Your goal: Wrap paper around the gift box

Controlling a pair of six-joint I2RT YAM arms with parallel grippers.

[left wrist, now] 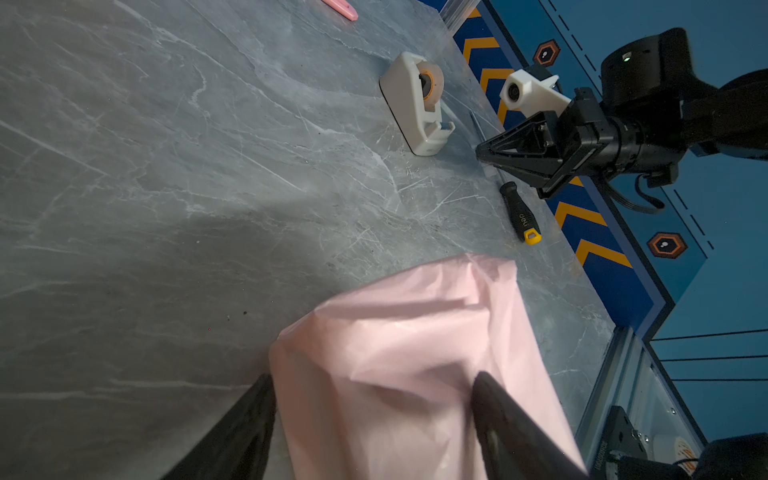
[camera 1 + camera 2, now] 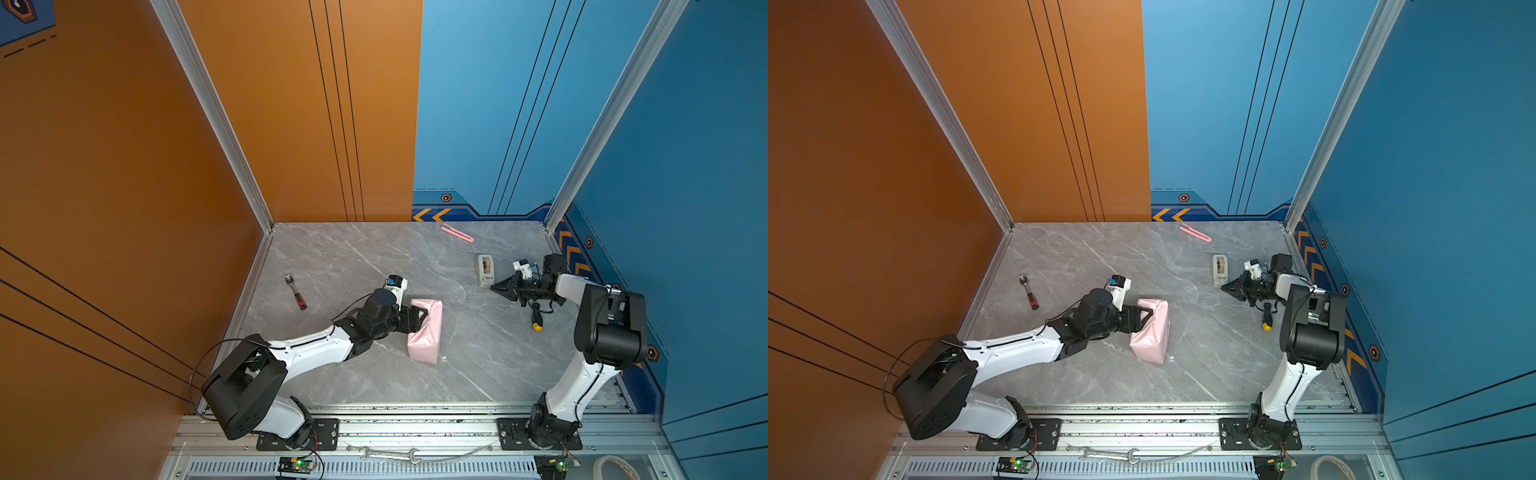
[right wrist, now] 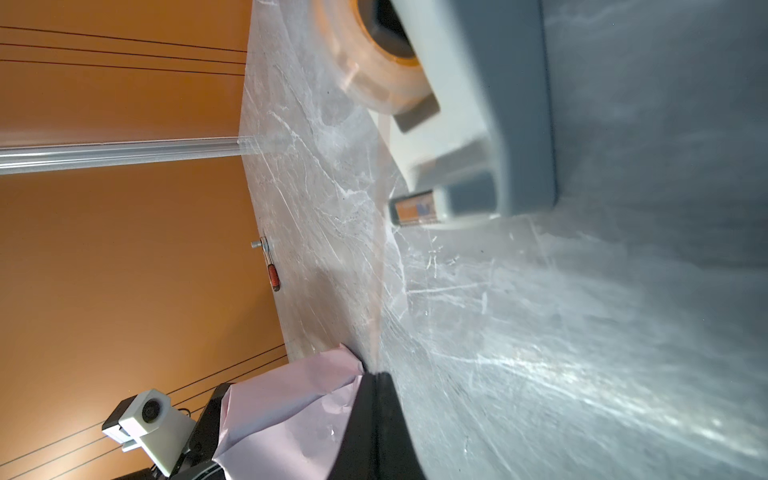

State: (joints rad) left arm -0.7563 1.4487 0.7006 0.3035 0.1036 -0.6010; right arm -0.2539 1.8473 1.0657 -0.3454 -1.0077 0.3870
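Observation:
The paper (image 2: pixel 426 332) (image 2: pixel 1152 332), pale pink side out, is folded into a creased parcel in the middle of the table. The gift box is hidden inside it. My left gripper (image 2: pixel 417 320) (image 1: pixel 372 380) reaches in from the left; its jaws stand wide and press on either side of the parcel's far end. My right gripper (image 2: pixel 492 286) (image 3: pixel 378 374) is shut, low over the table beside the tape dispenser (image 2: pixel 485 270) (image 3: pixel 478 124). A faint clear strip of tape (image 3: pixel 388 266) runs from the dispenser to its tips.
A pink cutter (image 2: pixel 457 232) lies near the back wall. A red-handled tool (image 2: pixel 296 291) lies at the left, and a black-and-yellow screwdriver (image 2: pixel 536 318) lies under the right arm. A wrench (image 2: pixel 388 455) rests on the front rail.

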